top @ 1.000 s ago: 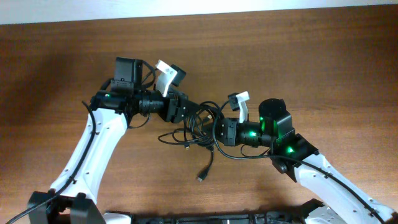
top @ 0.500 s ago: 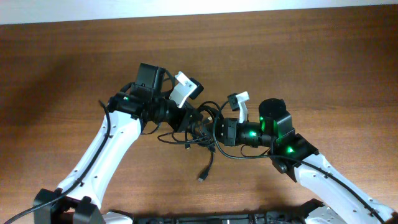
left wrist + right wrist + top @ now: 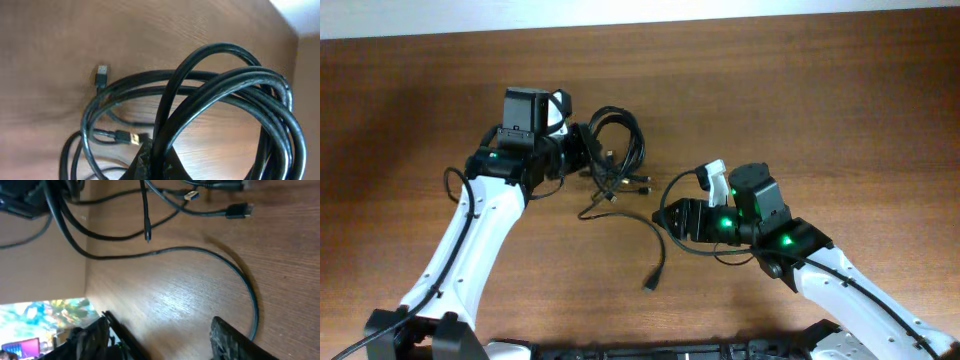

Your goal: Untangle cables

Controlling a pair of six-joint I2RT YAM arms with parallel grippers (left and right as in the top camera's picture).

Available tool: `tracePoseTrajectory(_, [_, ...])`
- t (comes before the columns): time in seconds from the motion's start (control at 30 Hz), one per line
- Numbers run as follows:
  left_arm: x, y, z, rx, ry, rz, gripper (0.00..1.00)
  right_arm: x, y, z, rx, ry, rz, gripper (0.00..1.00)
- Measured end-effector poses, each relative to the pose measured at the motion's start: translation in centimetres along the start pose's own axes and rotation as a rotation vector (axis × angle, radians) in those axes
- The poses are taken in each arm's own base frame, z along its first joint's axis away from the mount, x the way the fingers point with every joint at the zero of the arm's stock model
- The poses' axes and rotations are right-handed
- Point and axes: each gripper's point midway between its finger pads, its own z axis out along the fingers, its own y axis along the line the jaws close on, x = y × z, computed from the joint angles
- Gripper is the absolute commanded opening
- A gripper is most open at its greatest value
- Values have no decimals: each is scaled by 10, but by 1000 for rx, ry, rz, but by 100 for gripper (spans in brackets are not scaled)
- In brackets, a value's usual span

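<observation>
Pinching cables (image 3: 623, 148) upper centre, left gripper (image 3: 578, 152) pressed on the coil | right gripper (image 3: 165, 337) spread above one looping cord (image 3: 240, 280) | both wrists show gold-tipped plug (image 3: 131, 137) | brown wood-grain table (image 3: 820, 100), pale strip (image 3: 620, 15) along top

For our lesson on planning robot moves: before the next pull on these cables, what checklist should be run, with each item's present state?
1. The left gripper is shut on the cable bundle: ok.
2. The right gripper is open and empty: ok.
3. The loose cable is separate from the bundle: cannot tell; strands cross below it.
4. The loose cable is clear of the right fingers: cannot tell; it curves close by one.
5. Its plug end lies free on the table: ok.
</observation>
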Motion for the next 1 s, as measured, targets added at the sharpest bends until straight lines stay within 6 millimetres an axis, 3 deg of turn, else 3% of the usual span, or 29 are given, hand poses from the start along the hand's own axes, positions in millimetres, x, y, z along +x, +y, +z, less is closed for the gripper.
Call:
tracePoseTrajectory(0.13, [22, 16, -2, -93, 62, -480, 0, -20, 16, -1, -54, -86, -97, 67])
tracePoseTrajectory(0.23, [35, 15, 1, -153, 56, -668, 0, -34, 29, -4, -96, -147, -155, 68])
tracePoseTrajectory(0.4, [43, -9, 11, -129, 49, -678, 0, -37, 37, -2, -102, -180, -188, 68])
tracePoseTrajectory(0.5, [45, -10, 12, -139, 39, -731, 0, -30, 46, 7, -87, -195, -224, 68])
tracePoseTrajectory(0.6, [46, -11, 12, -143, 36, -767, 0, -39, 52, 13, -69, -275, -259, 68])
tracePoseTrajectory(0.67, [51, -15, 14, -142, 45, -765, 0, -46, 56, 19, -77, -311, -279, 59])
tracePoseTrajectory(0.7, [53, -17, 14, -142, 49, -763, 0, -47, 54, 24, -75, -317, -282, 53])
tracePoseTrajectory(0.83, [56, -20, 16, -141, 56, -763, 0, -43, 29, 47, -18, -274, -252, 52])
tracePoseTrajectory(0.9, [57, -20, 16, -141, 57, -763, 0, -45, 30, 50, -31, -283, -259, 51])
tracePoseTrajectory(0.93, [56, -20, 16, -141, 57, -763, 0, -48, 34, 50, -49, -296, -268, 41])
tracePoseTrajectory(1.0, [57, -20, 16, -141, 57, -763, 0, -51, 40, 49, -68, -313, -280, 11])
